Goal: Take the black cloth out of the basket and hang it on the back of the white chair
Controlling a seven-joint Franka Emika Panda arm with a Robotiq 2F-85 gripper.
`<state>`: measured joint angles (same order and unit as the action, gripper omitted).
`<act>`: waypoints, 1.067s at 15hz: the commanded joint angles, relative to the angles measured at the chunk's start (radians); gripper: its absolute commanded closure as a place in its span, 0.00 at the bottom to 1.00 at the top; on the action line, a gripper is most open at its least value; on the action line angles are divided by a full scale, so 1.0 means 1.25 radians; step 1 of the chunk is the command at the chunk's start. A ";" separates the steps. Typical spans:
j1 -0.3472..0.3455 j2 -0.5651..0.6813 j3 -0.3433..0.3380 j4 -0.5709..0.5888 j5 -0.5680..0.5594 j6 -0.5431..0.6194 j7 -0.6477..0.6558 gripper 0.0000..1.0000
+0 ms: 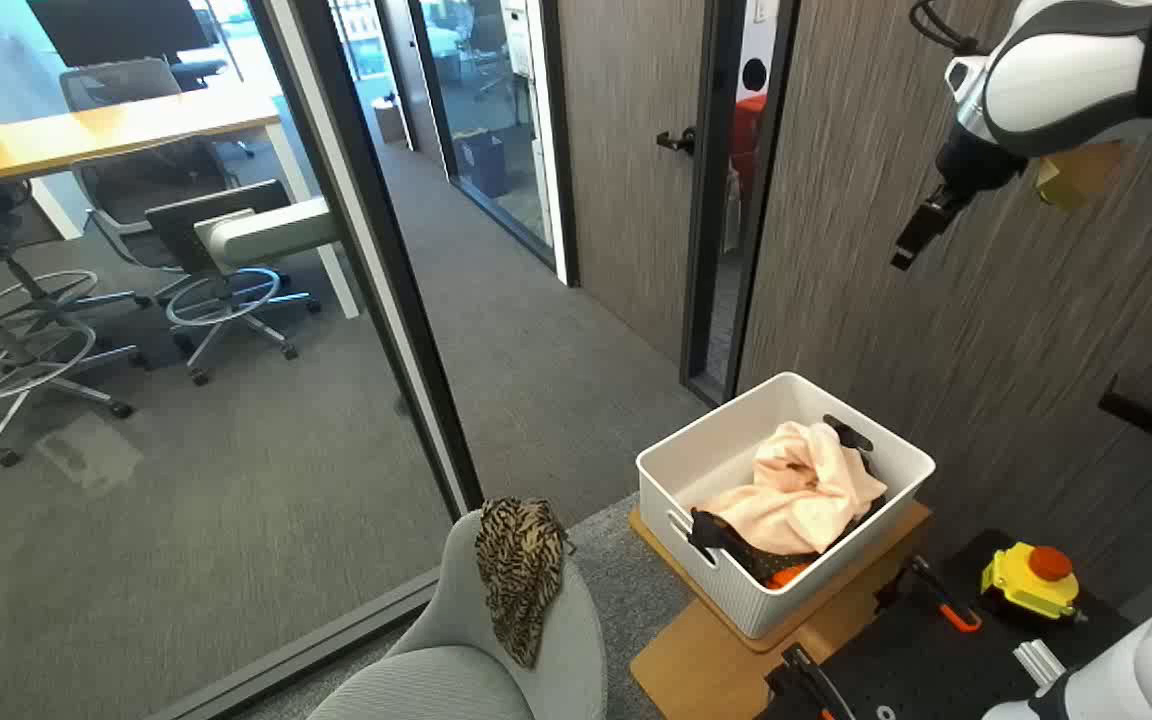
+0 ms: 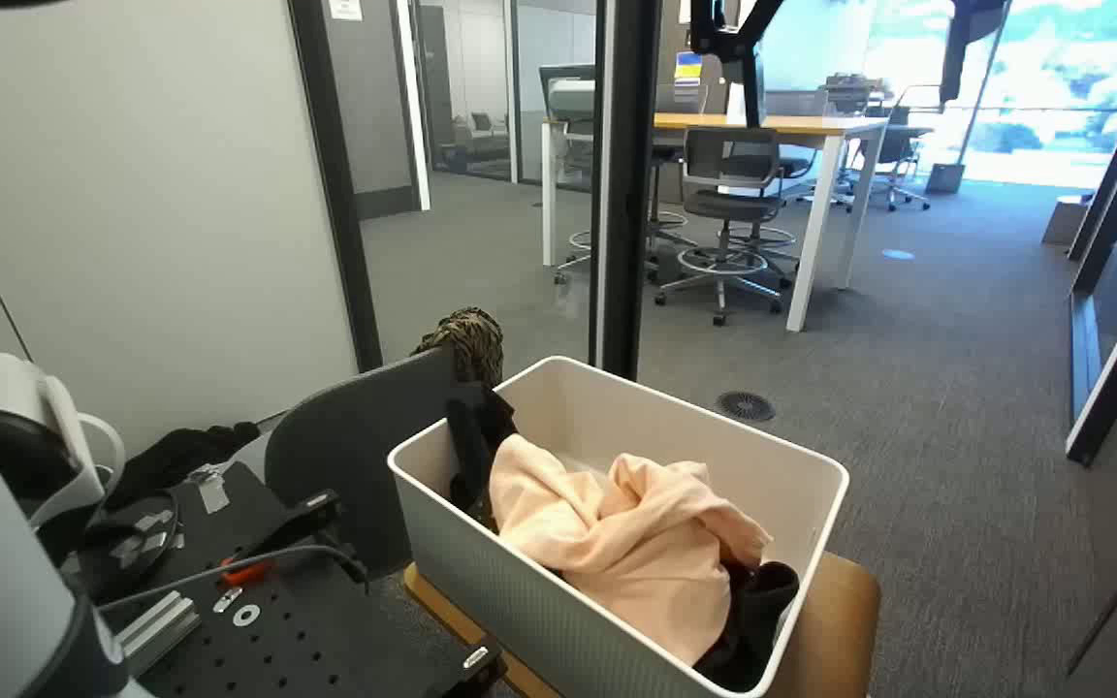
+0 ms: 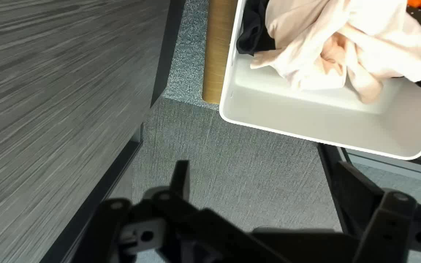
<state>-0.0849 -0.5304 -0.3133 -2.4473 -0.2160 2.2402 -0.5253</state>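
Observation:
The white basket (image 1: pixel 711 450) shows in both exterior views (image 2: pixel 655 427) and the wrist view (image 3: pixel 305 118). A peach-beige cloth (image 1: pixel 801 490) lies on top inside it. Plain black fabric shows at the edges beneath, at one end (image 2: pixel 476 427) and in a corner (image 2: pixel 762 606), also in the wrist view (image 3: pixel 254 31); I cannot tell whether it is all the black cloth. The white chair (image 1: pixel 461 590) stands beside the basket, a brown speckled cloth (image 1: pixel 521 580) over its back. My gripper (image 3: pixel 262 164) is open and empty, high above and off the basket's side.
The basket stands on a wooden seat (image 1: pixel 706 660). A black platform (image 2: pixel 326 620) with a yellow emergency stop (image 1: pixel 1031 580) lies beside it. A wood-panelled wall (image 1: pixel 866 320) and a black-framed glass wall post (image 2: pixel 626 194) stand close. Grey swivel chairs (image 2: pixel 728 194) are behind the glass.

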 commanded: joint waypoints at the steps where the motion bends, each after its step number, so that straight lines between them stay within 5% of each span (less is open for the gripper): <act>1: -0.010 0.002 0.009 0.006 0.007 -0.001 -0.005 0.00; 11: 0.005 0.017 0.019 0.004 0.028 0.013 0.010 0.00; 16: 0.018 0.119 0.051 0.004 0.124 0.083 0.151 0.00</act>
<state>-0.0728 -0.4671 -0.2695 -2.4551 -0.1407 2.2699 -0.4304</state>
